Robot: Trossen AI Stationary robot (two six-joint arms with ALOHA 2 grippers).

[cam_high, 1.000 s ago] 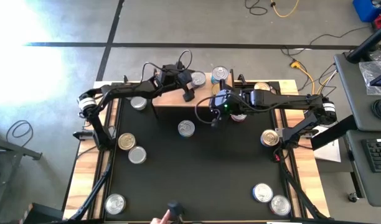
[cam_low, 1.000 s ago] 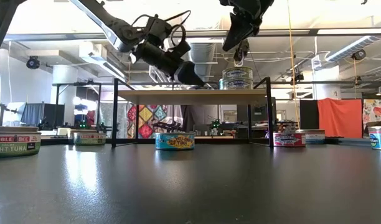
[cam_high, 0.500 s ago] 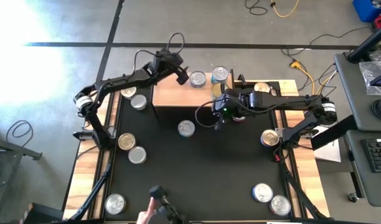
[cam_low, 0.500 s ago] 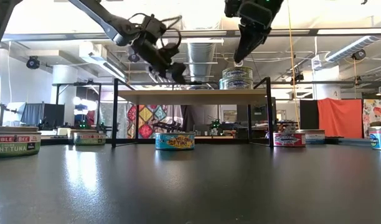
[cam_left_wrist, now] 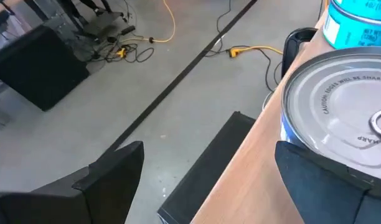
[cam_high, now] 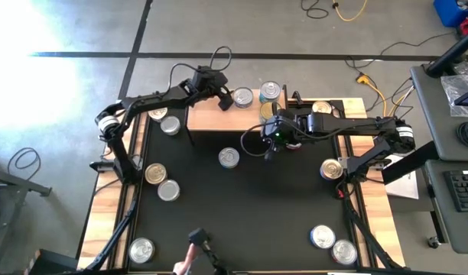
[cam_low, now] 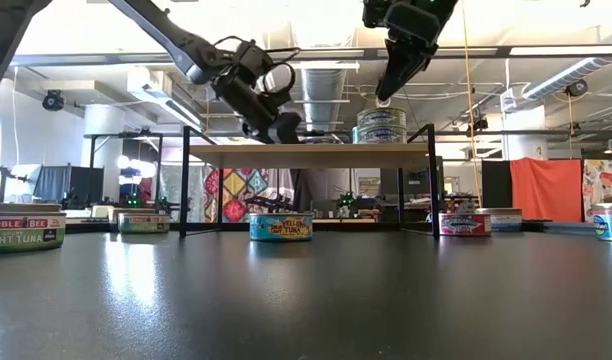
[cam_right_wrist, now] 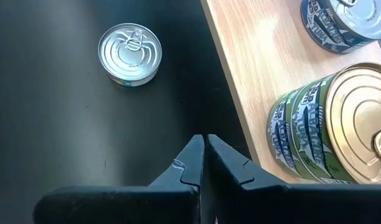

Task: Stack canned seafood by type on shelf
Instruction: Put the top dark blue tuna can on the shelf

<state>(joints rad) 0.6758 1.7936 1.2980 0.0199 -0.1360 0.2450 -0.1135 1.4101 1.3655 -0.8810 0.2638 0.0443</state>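
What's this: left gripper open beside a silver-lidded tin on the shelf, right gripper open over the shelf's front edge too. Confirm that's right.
Not quite. The right gripper is shut, fingers pressed together, as the right wrist view shows. The rest holds: the left gripper is open beside a silver-lidded tin on the shelf.

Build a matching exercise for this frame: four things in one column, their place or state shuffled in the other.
Things:
1. left tool
2. right tool
3. gold-lidded stack of tins
4. lone silver tin

Place or state:
A. shut, empty
B. on the black table, in front of the shelf
C. open, beside a tin on the shelf
D. on the shelf

Pairs: 1-C, 2-A, 3-D, 4-B
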